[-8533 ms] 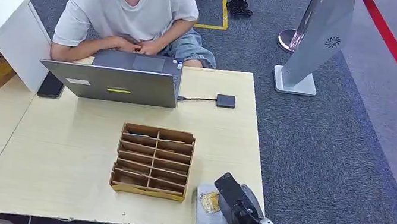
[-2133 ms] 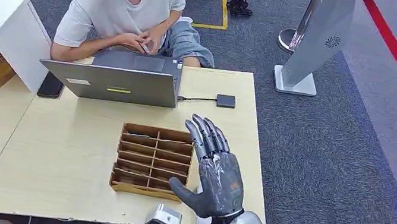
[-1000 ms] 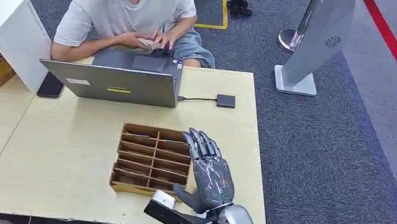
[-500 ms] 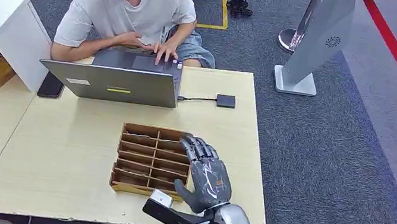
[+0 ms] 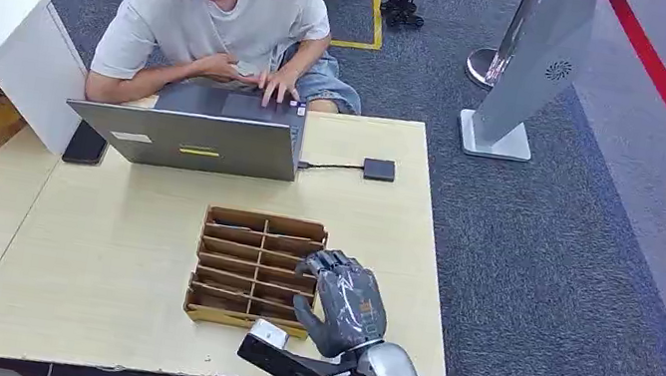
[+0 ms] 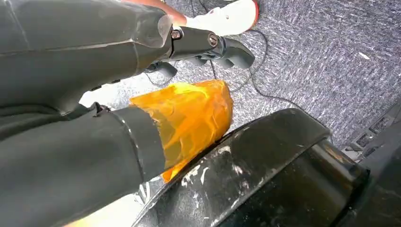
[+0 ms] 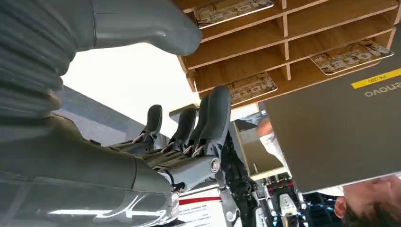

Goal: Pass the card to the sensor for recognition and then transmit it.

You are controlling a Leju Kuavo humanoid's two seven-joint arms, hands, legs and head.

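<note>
The right arm comes up from below, its silver forearm angled forward and to the left. The right hand (image 5: 346,303) is held back-up, thumb stuck out to the left, its dark fingers (image 7: 215,120) bent forward and downward side by side — nothing between them. In the left wrist view the left hand (image 6: 208,45) hangs low with its fingers curled in, holding nothing.

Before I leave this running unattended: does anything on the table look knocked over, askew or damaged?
Nothing stands out. The wooden card organizer sits flat and square on the table, cards lie in its slots, and the right hand hovers at its right edge holding nothing.
</note>
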